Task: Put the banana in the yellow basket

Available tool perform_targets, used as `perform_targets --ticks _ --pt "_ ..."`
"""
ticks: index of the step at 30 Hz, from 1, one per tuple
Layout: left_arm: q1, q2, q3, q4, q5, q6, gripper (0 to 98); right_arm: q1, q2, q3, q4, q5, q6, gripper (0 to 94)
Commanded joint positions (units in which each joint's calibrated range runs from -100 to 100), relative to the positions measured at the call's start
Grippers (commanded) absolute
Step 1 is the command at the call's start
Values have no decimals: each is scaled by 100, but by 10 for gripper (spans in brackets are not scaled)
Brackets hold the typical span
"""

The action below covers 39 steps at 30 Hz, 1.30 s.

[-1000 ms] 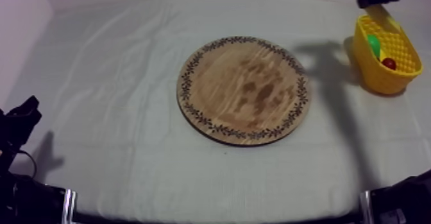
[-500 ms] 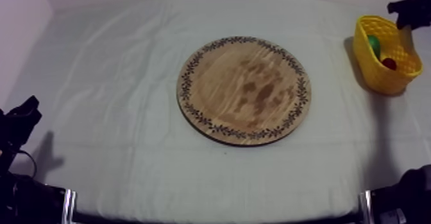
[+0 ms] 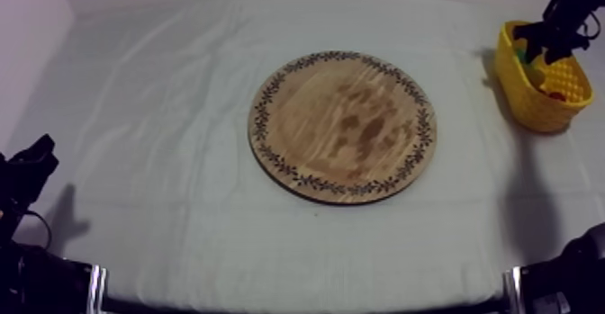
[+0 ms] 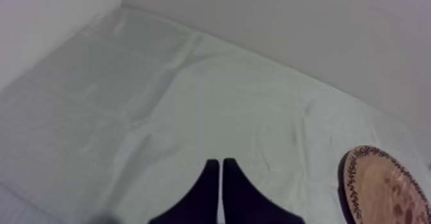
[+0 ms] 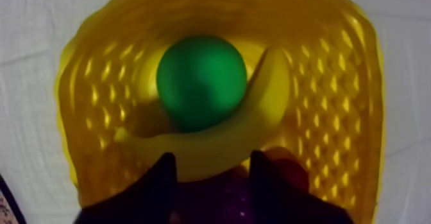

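- Right wrist view: one yellow basket holds one banana, one green fruit, one small red fruit.
- right gripper fingers apart above it.
- left gripper fingers together.
- one wooden board.

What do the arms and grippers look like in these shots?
Mostly black, with silvery strips near the arm bases. The left gripper has two flat fingers tapering to pointed tips. The right gripper has two broader, blunt-tipped fingers. From above, the right arm is a dark jointed shape and the left arm a black blocky one.
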Motion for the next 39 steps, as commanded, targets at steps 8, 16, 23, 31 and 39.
perform_targets --ticks 8,16,23,31,39 --pt "1 3 4 2 0 1 1 -47 -1167 54 -262 505 247 116" --pt "1 3 4 2 0 1 1 -482 -3437 1246 -543 711 350 14" --pt "1 3 4 2 0 -3 1 -1001 -5839 3235 -894 -73 249 8" --pt "1 3 4 2 0 1 1 -1044 -8824 6106 -1430 -1945 399 7" --pt "1 3 4 2 0 -1 1 -637 -10814 8036 -2338 -2799 817 7"
